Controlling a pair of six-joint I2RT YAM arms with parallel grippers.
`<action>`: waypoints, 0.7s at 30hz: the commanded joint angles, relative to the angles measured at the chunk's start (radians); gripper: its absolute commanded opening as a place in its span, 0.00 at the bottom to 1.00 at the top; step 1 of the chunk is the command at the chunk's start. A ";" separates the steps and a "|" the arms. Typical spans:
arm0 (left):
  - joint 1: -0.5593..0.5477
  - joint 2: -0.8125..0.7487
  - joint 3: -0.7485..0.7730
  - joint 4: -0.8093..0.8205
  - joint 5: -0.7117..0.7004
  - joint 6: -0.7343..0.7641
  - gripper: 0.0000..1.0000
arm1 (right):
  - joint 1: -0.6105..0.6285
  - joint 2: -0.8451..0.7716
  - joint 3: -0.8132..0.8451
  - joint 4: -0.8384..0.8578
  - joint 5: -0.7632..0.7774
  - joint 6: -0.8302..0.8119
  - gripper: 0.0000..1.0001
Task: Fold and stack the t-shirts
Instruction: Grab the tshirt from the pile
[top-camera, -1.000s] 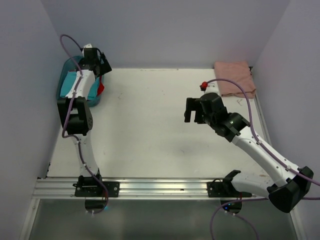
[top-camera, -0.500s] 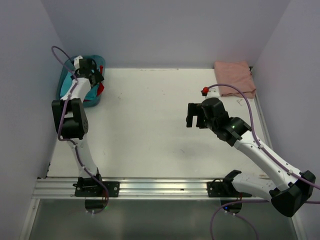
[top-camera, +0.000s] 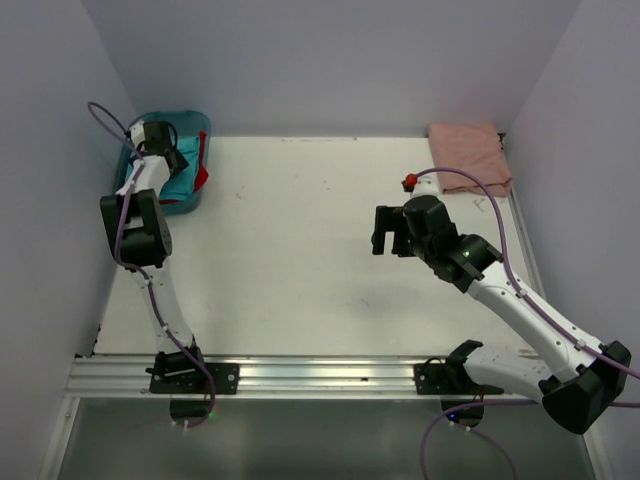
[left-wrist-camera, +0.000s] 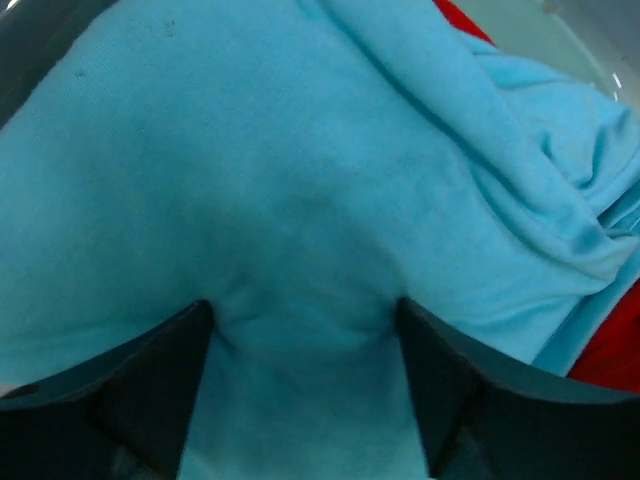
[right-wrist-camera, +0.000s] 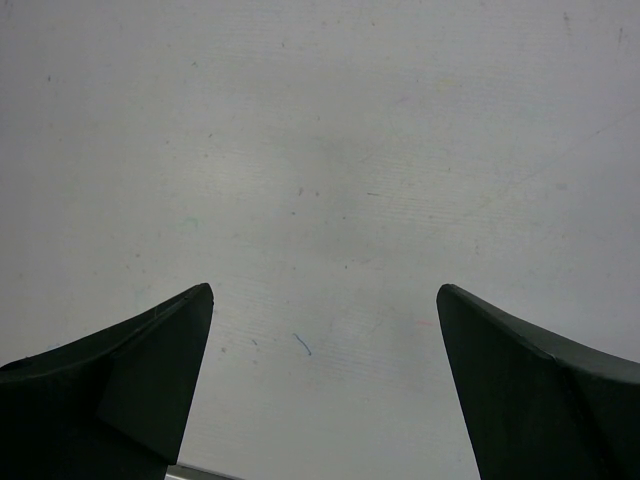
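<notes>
As viewed from overhead, found the left arm risen from its base and stretched along the left wall toward the far left corner, wrist bent down over the blue plastic tub (top-camera: 203, 125). Found the left end effector (top-camera: 168, 160) lowered inside that tub. Confirmed from the wrist view: left end effector (left-wrist-camera: 302, 305) parted, fingers (left-wrist-camera: 150, 390) pressed onto the turquoise t-shirt (left-wrist-camera: 300, 180), a pucker of cloth rising between them. Saw no clamp on the cloth. Noted the turquoise t-shirt crumpled, directly beneath and between the fingers. Noted the red t-shirt (left-wrist-camera: 605, 350) beside it at the right edge of the wrist view, clear of the fingers. Located the same red t-shirt (top-camera: 202, 177) at the tub's right side from above.

Found the right arm folded back to the right at the elbow, forearm reaching forward and leftward over the worktop (top-camera: 290, 260). Found the right end effector (top-camera: 382, 228) hovering above bare worktop, jaws fully spread, holding nothing. Located the pale pink t-shirt (top-camera: 470, 157) folded at the far right corner of the worktop, well apart from the right end effector.
</notes>
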 joint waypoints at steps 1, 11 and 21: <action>0.009 0.011 0.001 0.007 0.028 -0.009 0.74 | -0.004 -0.017 -0.005 0.014 0.002 -0.003 0.99; 0.009 -0.121 -0.105 0.104 0.106 -0.010 0.15 | -0.004 -0.005 -0.017 0.028 -0.006 0.005 0.99; 0.004 -0.284 -0.153 0.111 0.166 -0.053 0.02 | -0.004 0.007 -0.033 0.059 -0.021 0.006 0.99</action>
